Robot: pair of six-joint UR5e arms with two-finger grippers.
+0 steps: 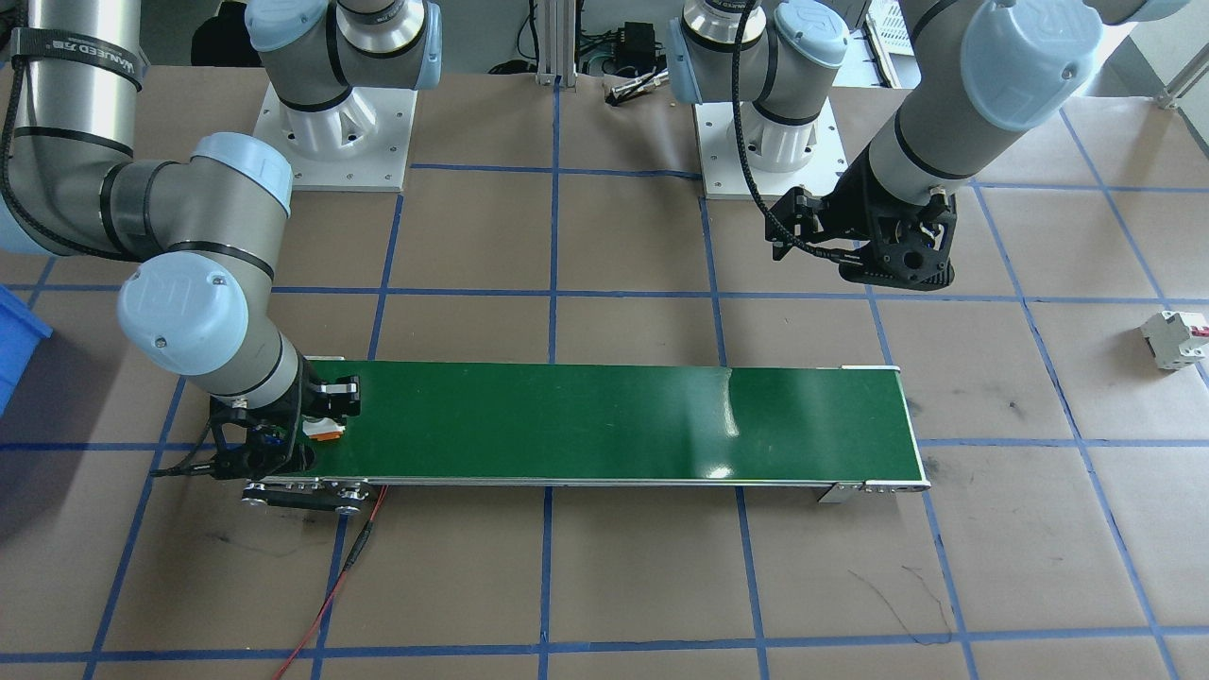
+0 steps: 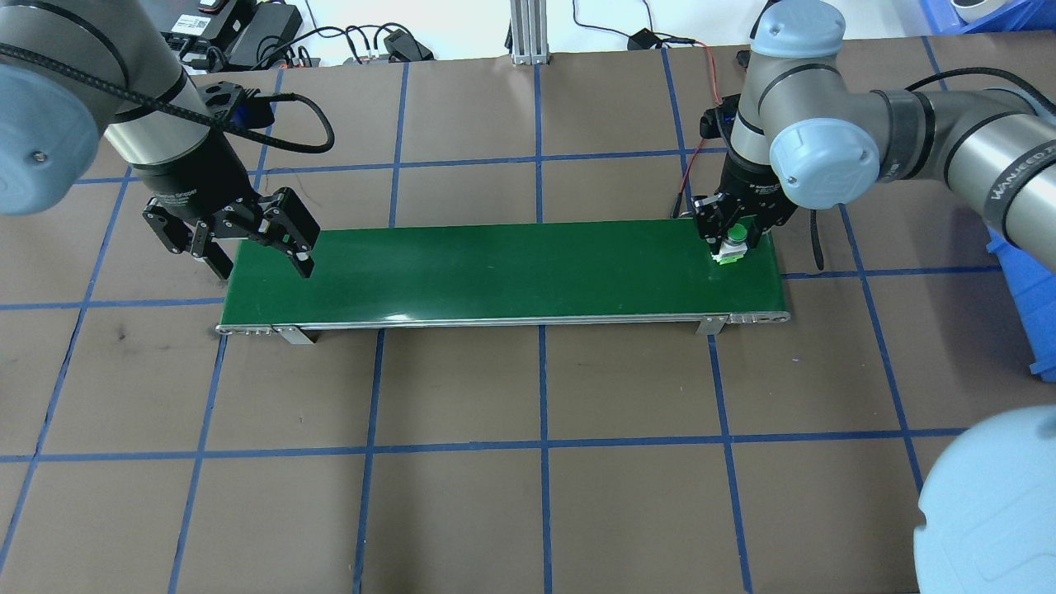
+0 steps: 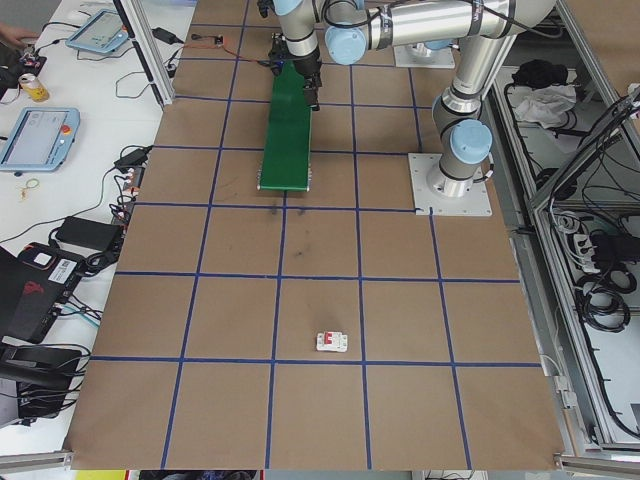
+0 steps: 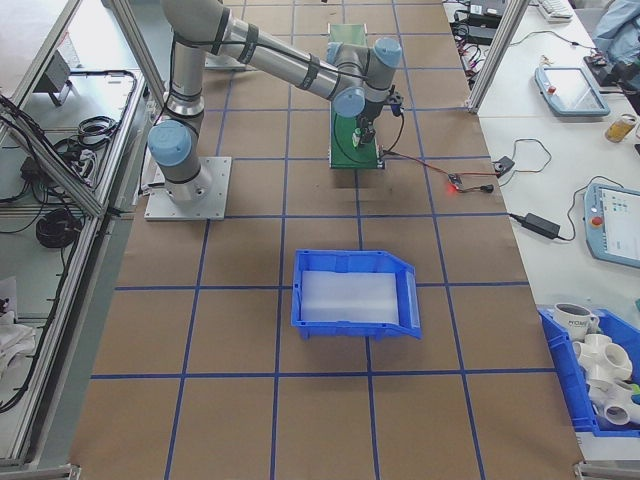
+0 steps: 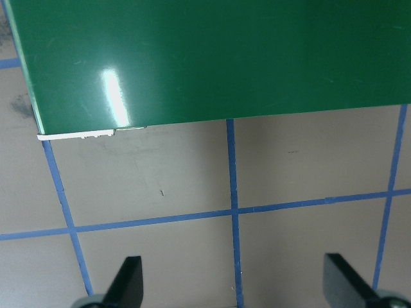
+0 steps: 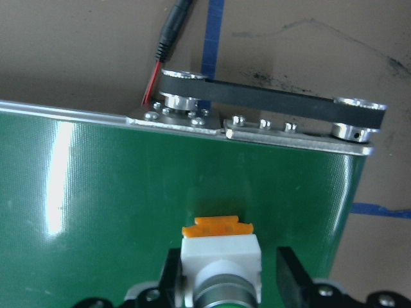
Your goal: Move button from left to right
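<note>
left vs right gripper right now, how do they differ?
The left gripper is open and empty; the right gripper is around the button, though whether it grips is unclear. The left one hovers at the green conveyor belt's left end, the right at the opposite end. Both are black two-finger grippers pointing down.

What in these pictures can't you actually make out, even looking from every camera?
- The button's cap: mostly out of frame in the right wrist view, small in the overhead view.
- The markings on the white circuit breaker: too small in every view.
- The blue bin: its contents look blurred and whitish.
</note>
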